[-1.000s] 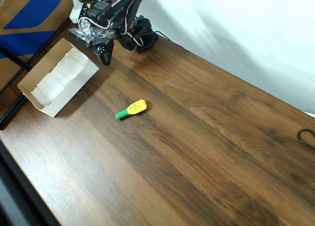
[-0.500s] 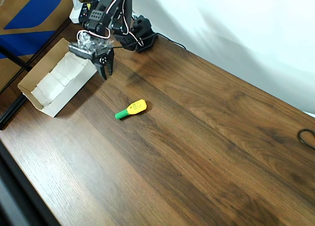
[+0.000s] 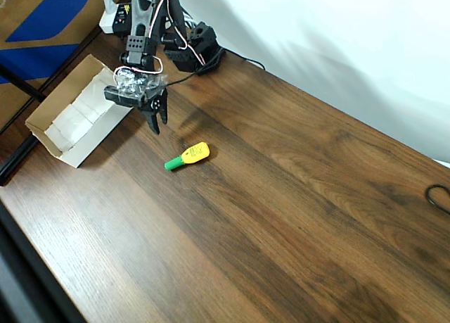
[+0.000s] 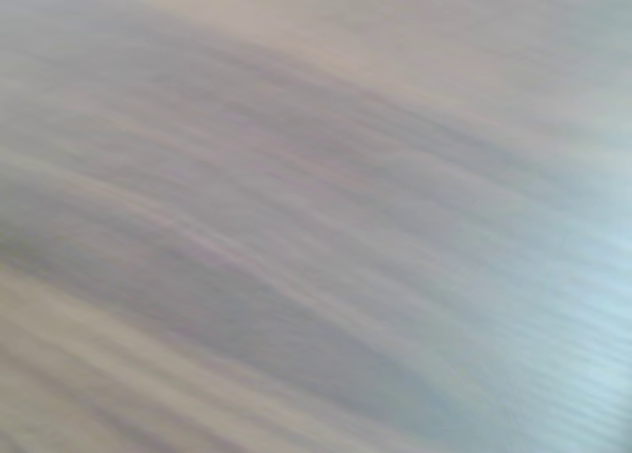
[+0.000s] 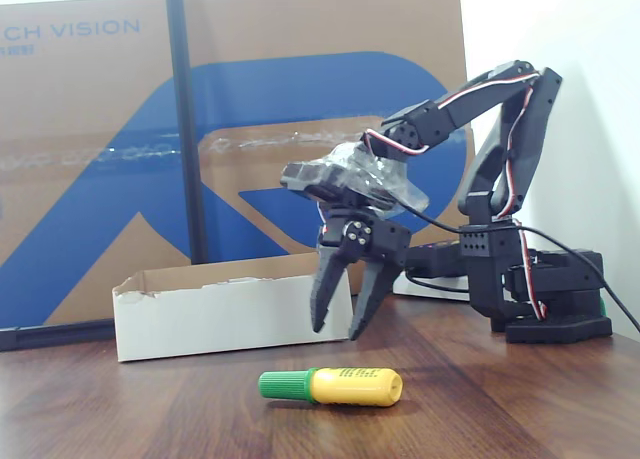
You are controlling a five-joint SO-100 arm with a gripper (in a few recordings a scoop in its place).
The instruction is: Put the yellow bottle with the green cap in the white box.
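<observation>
We are in the approach step: nothing is picked up yet. The small yellow plastic bottle with the tapering green cap point(image 3: 188, 155) lies on its side on the dark brown wooden table point(image 3: 295, 196), cap pointing toward the lower left in the overhead view, well clear of the shallow white open-top cardboard box with brown raw edges point(image 3: 79, 120). Our black two-finger gripper point(image 5: 342, 329) hangs fingertips-down above the table, between box and bottle, holding nothing; in the fixed view the jaws stand a little apart, a narrow gap rather than a wide spread. The wrist view is a blur of wood grain and tells us nothing more.

Next, we judge, the arm must carry on toward the bottle, spread the jaws wider, line them across the yellow body and lower until they straddle it before closing. The bottle is round and may roll if nudged.

Against the frame half a second earlier, the gripper has come away from the box's near corner and lower toward the bottle; bottle and box have not moved
</observation>
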